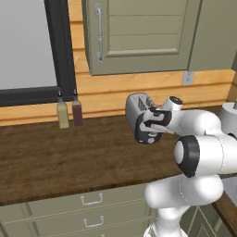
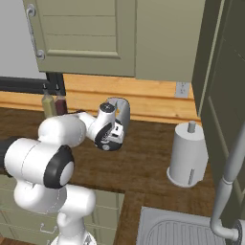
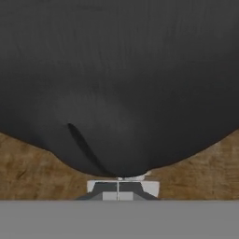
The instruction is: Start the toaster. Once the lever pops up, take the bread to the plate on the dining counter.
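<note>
The toaster (image 1: pixel 137 103) is a small silver shell with a glossy black end panel (image 3: pixel 116 79), standing at the back of the brown kitchen counter (image 1: pixel 69 157). In the right base view the toaster (image 2: pixel 123 106) shows just behind the hand. My gripper (image 3: pixel 118 186) is shut, its fingertips together right at the lower edge of the black panel, low near the counter. My hand (image 1: pixel 154 121) covers most of that end of the toaster. The bread is hidden. The plate and the dining counter are out of view.
Two bottles (image 1: pixel 62 113) (image 1: pixel 77 111) stand by the wall to the left. A grey cylindrical canister (image 2: pixel 188 155) sits to the right, with a sink (image 2: pixel 182 229) and faucet (image 2: pixel 229 177) in front of it. Wall cabinets (image 1: pixel 139 37) hang overhead; drawers (image 1: pixel 92 208) lie below.
</note>
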{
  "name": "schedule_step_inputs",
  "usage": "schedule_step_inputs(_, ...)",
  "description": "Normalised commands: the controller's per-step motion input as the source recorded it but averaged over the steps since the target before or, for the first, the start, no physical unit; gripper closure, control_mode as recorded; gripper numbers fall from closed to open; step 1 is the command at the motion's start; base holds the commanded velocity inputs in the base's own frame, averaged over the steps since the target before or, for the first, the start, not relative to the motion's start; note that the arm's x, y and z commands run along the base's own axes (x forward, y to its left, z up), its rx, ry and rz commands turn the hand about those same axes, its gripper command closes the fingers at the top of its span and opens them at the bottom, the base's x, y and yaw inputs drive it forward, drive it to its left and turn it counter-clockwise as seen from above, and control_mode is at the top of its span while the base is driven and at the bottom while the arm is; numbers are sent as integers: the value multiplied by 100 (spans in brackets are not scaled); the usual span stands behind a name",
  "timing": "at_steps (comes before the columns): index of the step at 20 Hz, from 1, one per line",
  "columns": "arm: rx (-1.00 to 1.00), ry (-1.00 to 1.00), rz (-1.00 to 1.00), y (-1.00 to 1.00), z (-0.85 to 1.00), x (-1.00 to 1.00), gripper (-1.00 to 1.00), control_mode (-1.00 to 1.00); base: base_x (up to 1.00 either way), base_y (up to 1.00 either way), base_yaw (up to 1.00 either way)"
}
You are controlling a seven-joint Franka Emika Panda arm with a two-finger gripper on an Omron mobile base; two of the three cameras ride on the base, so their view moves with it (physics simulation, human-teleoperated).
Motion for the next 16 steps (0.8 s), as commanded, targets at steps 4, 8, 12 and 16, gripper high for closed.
schedule_step_inputs(4,2,-1,0,1,16,-72,100,-100,0,0,0)
schedule_step_inputs(8,1,0,1,0,96,-75,100,-100,0,0,0)
schedule_step_inputs(12,0,0,0,0,100,-51,100,-100,0,0,0)
schedule_step_inputs(16,-1,-3,7,-7,100,-52,100,-100,0,0,0)
